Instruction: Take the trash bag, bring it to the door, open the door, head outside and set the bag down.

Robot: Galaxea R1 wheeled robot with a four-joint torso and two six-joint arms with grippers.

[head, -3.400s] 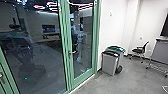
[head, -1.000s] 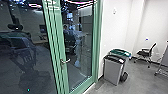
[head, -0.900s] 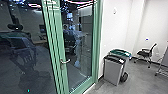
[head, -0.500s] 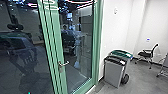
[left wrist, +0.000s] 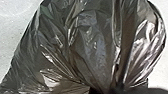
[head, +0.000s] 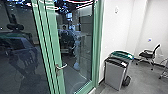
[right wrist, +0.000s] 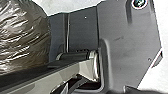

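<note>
Glass door [head: 75, 50]'s shut, way out front of the left pincer [left wrist: 117, 89]. Open floor [head: 142, 80] ahead-right, past the bins [head: 115, 75] crowding the door's right edge. That pincer's pinching the bunched trash bag [left wrist: 95, 47]; right pincer, can't tell.

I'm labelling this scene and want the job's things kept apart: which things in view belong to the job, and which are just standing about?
For the job:
- trash bag
- green-framed glass door, probably the one meant
- door handle

Just standing about:
- black-topped bin
- green-topped bin
- chair
</note>
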